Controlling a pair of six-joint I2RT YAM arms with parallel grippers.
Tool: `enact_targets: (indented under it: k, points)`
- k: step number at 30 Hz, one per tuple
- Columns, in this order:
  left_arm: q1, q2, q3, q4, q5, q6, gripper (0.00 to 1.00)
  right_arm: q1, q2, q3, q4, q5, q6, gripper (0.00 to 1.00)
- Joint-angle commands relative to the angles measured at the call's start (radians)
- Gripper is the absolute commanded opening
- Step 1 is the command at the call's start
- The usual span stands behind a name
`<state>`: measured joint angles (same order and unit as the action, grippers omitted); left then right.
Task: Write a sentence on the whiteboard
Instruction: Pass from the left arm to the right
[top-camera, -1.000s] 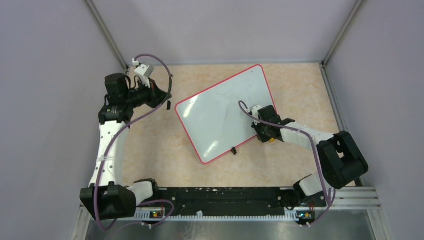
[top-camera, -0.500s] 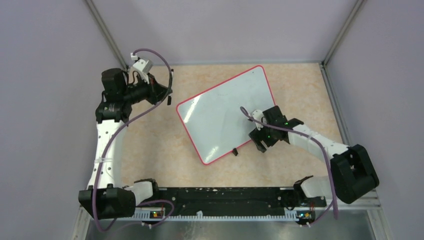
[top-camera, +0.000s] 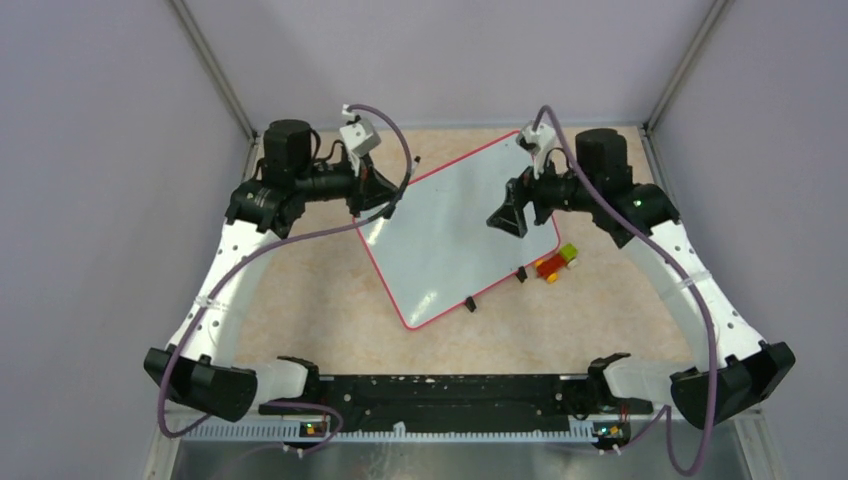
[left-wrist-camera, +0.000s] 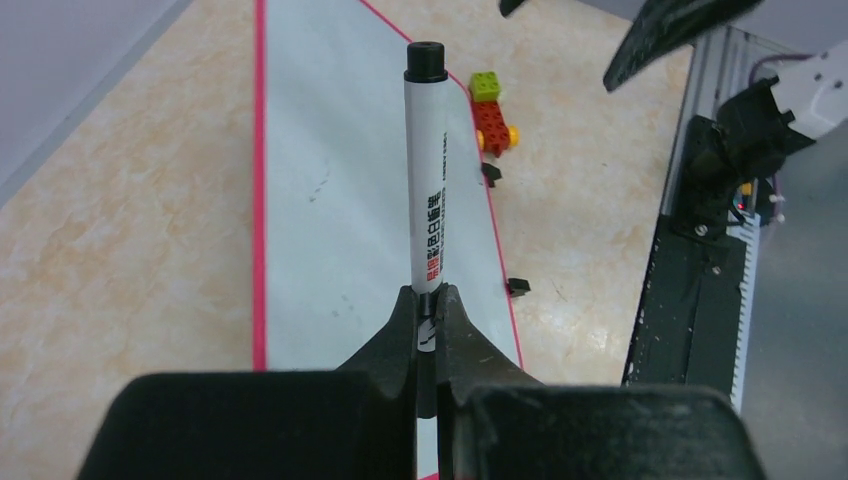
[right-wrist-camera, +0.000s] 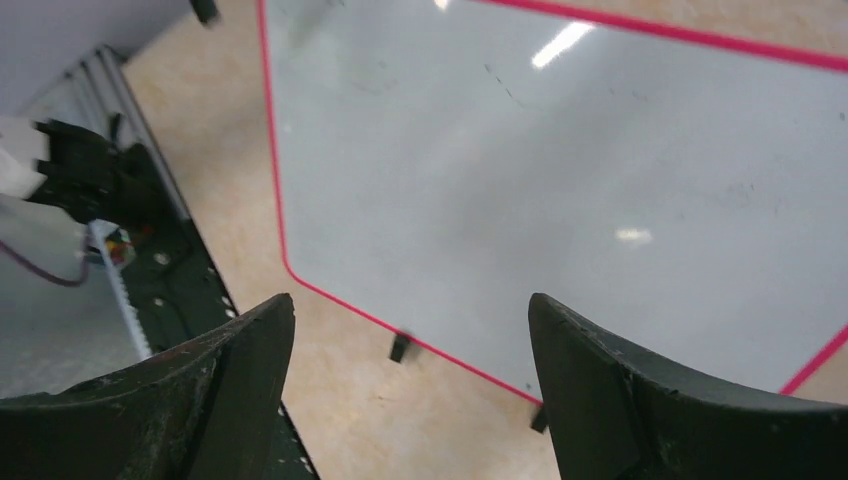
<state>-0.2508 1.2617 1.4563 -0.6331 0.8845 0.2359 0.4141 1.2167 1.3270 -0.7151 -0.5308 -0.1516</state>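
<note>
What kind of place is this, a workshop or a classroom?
Probably a robot test cell in a lab: two arms bolted to a metal rail, plain grey panels boxing in the table, a whiteboard.

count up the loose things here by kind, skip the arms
whiteboard: 1
marker: 1
toy brick cluster (red, yellow, green): 1
total: 3
</note>
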Motion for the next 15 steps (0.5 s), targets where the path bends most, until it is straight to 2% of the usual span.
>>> enact_targets:
  k: [1,8,15]
  points:
    - [-0.126,0.006,0.041,-0.067,-0.036,0.111,0.00,-0.026,0.011,0.113,0.065,-0.289,0.223,0.83]
    - [-0.294,0.051,0.075,-0.110,-0.153,0.146,0.00,-0.019,0.027,0.099,0.197,-0.405,0.388,0.81]
    - [-0.383,0.122,0.124,-0.140,-0.212,0.165,0.00,0.021,0.043,0.083,0.207,-0.389,0.396,0.73]
